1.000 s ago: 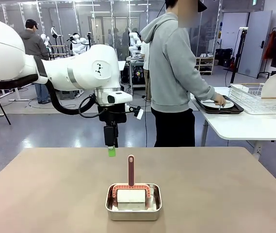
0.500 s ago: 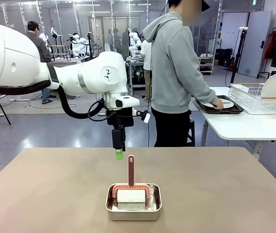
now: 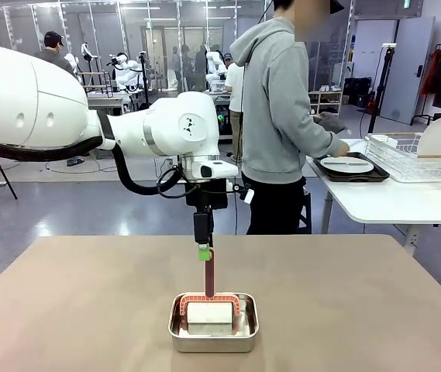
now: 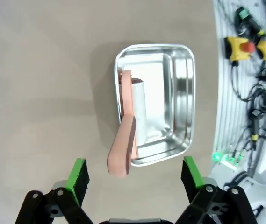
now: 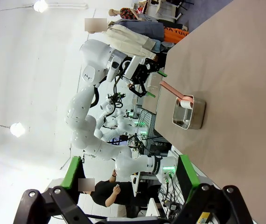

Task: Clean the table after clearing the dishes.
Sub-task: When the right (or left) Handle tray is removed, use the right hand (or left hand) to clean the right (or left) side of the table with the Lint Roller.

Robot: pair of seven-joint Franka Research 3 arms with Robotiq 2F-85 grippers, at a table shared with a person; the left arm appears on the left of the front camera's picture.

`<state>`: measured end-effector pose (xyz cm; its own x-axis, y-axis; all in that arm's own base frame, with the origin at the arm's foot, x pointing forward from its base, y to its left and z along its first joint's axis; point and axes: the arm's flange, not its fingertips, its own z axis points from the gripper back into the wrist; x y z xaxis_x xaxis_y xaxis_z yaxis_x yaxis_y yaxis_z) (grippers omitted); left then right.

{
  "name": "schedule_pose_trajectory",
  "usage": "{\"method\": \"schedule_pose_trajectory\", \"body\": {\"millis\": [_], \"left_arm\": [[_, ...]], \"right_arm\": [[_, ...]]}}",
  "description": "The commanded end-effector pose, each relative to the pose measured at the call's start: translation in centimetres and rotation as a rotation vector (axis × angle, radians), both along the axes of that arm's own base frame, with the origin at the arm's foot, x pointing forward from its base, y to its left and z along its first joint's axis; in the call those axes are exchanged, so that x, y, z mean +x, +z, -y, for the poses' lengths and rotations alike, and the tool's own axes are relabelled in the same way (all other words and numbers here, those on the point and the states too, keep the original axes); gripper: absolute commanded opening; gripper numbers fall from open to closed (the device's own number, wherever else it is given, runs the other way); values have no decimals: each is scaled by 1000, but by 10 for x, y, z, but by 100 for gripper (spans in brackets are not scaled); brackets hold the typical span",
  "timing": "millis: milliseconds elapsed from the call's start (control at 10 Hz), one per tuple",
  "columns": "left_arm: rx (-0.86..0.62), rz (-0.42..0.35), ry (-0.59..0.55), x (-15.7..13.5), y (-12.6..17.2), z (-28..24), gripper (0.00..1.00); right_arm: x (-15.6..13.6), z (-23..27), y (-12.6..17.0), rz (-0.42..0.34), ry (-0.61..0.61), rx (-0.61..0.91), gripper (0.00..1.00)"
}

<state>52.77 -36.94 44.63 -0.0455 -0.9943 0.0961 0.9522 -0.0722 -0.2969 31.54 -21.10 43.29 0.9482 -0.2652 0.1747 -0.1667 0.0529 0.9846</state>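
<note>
Table: plain matte tan top, rectangular. Near its front middle sits a pan, shiny steel, shallow, rectangular with rounded corners.

In the pan is a wiper: a white block in a terracotta frame, with a flat round-ended handle of the same colour standing upright.

Left gripper points straight down over the handle. Its green pads are wide apart, with the handle tip between them, touching neither.

Right gripper has its fingers spread too, nothing between them. It faces along the tabletop, well apart from the pan.

Dishes: one round white plate on a dark tray, on a white side table at far right. A person in a grey hoodie has a hand by the plate. A wire rack stands just beside the tray.
</note>
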Motion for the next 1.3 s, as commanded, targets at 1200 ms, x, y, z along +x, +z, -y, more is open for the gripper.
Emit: {"method": "schedule_pose_trajectory", "body": {"millis": [1200], "left_arm": [[2, -93, -2, -1, -48, 11, 100]], "right_arm": [[-2, 0, 4, -3, 1, 1, 100]]}}
